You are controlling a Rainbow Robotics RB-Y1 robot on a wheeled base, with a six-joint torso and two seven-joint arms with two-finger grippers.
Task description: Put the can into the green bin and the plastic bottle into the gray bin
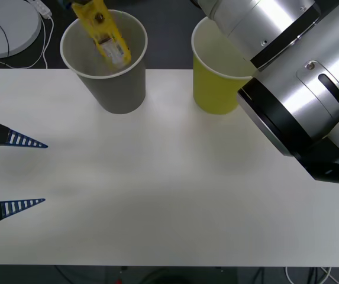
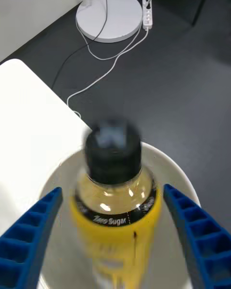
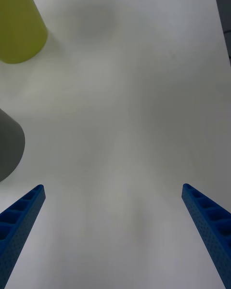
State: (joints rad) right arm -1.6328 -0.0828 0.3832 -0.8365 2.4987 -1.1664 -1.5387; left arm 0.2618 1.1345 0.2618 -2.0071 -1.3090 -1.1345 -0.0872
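Blue ribbed fingers [image 2: 29, 231] of the right gripper [image 2: 113, 236] stand spread at either side of the plastic bottle [image 2: 114, 197] in the right wrist view, with a clear gap between each pad and the yellow body, so the gripper is released, not clenched. The bottle's black cap points up toward the camera and its lower part sits inside a white rolled rim. In the front view the plastic bottle [image 1: 105, 36] leans at a tilt in the mouth of the gray bin [image 1: 111, 62], label upward, partly blurred, as though it is dropping or has just come to rest against the inner wall; I cannot tell which. The right arm's silver casing fills the near right of that view and hides part of the green bin [image 1: 216, 77], which stands beside the gray one on the white counter [image 1: 157, 177].

The left gripper [image 1: 15, 173] hovers well above the counter's left edge, fingers wide apart and holding nothing.

By my reading the bottle step is at its release, effectively done. No can is on the bare counter, and whether it already lies in the green bin cannot be made out. The next move calls for lifting the right gripper straight up, clear of the rim, without nudging the cup.
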